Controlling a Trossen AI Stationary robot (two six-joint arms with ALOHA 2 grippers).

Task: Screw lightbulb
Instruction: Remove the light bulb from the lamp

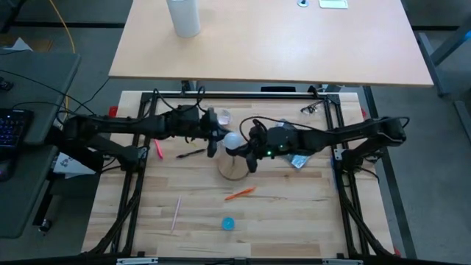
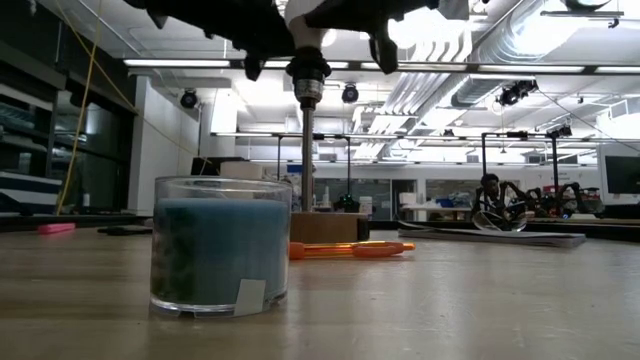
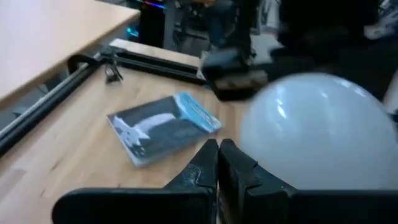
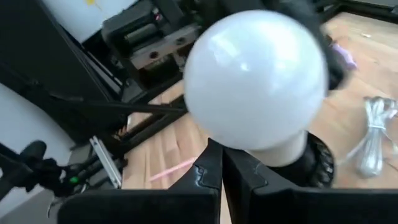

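Note:
The white lightbulb (image 1: 232, 140) stands upright in a black socket (image 4: 317, 163) on a thin post (image 2: 307, 150) that rises from the round wooden base (image 1: 234, 169). My left gripper (image 1: 214, 143) is shut just to the bulb's left; in the left wrist view its tips (image 3: 217, 158) are beside the bulb's round side (image 3: 317, 130). My right gripper (image 1: 251, 156) is shut just to the bulb's right; in the right wrist view its tips (image 4: 221, 158) are under the globe (image 4: 255, 81), by the neck. My left gripper's shut fingertips (image 3: 208, 155) lie level beside the bulb's round side (image 3: 252, 140), coming from the table's left; I cannot tell whether they touch it. My right gripper's shut fingertips (image 4: 211, 155) lie at the globe's underside (image 4: 230, 144), coming from the table's right; I cannot tell whether they touch.
A blue candle jar (image 2: 220, 245) stands near the front edge (image 1: 229, 223). An orange pen (image 1: 240, 193), a pink stick (image 1: 176, 212), a black pen (image 1: 190, 154) and a blue packet (image 3: 165, 127) lie around the base. A large white cylinder (image 1: 184, 16) stands on the far table.

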